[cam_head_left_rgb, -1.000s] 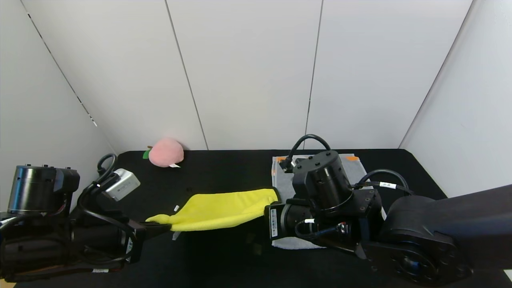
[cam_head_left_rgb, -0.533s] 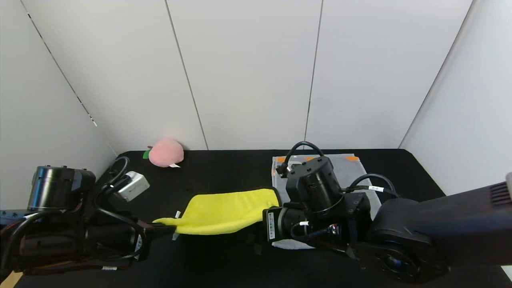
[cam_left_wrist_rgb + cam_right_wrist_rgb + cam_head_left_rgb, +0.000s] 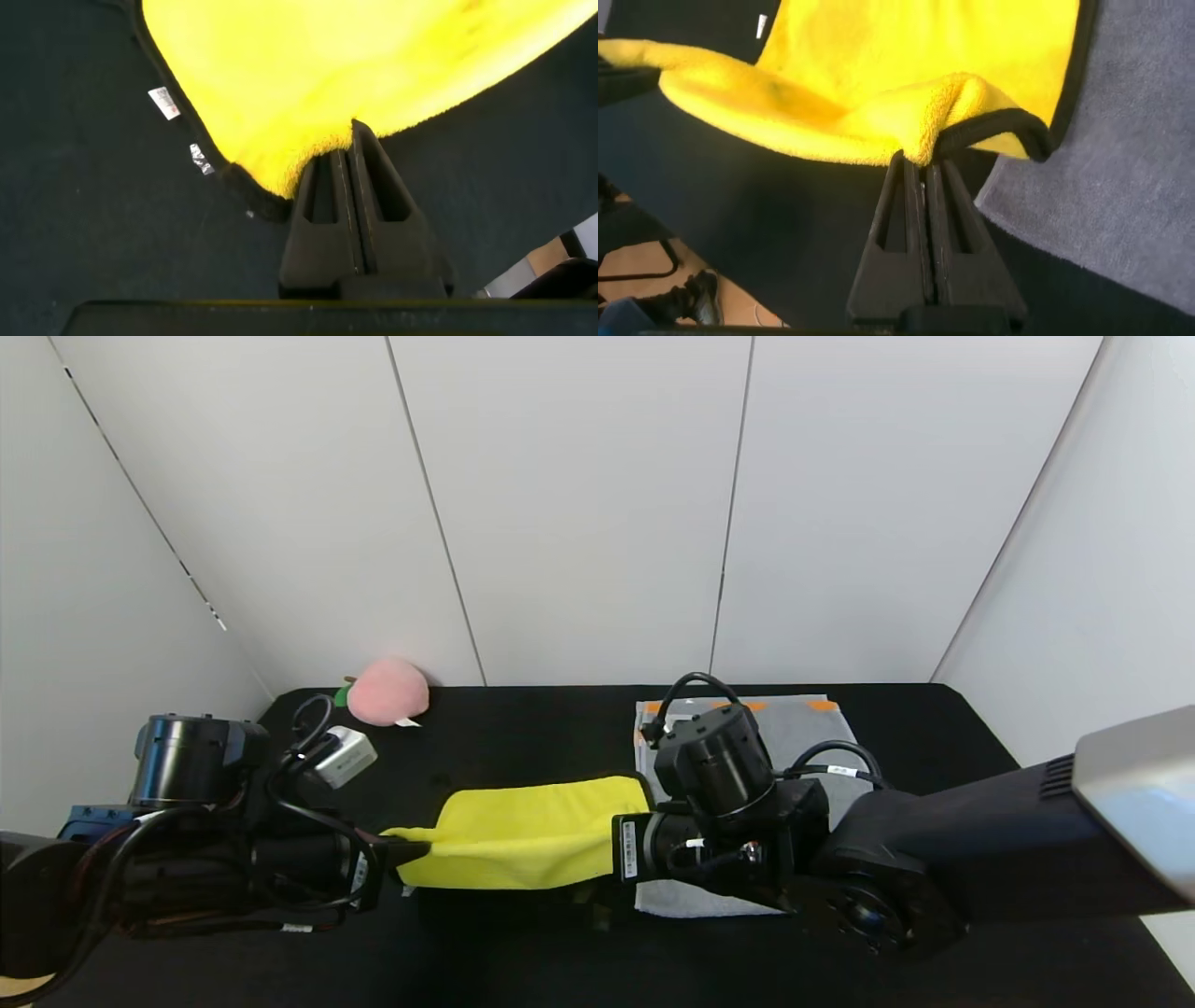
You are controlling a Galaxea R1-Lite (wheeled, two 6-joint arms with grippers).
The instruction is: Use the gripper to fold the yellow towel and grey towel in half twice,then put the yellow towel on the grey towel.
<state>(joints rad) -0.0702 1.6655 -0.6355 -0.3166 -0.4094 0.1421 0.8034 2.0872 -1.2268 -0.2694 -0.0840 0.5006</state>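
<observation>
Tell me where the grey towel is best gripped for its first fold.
Probably the grey towel's near corners, reached from the robot's side and carried toward the orange-marked far end. It lies flat, partly under the right gripper, which, like the left gripper, is shut on the yellow towel.

Two towels on the black table, the yellow one pinched at both ends

The yellow towel [image 3: 523,831], bright and soft with a thin black edge trim, hangs stretched between the left gripper [image 3: 348,154] and the right gripper [image 3: 922,173], each clamped tight on one end; it sags in a folded band above the table. The grey towel [image 3: 822,737] lies flat just beside it on the robot's right, a larger terry rectangle with orange marks along its far, paler end; the yellow towel's right end overlaps its edge.
</observation>
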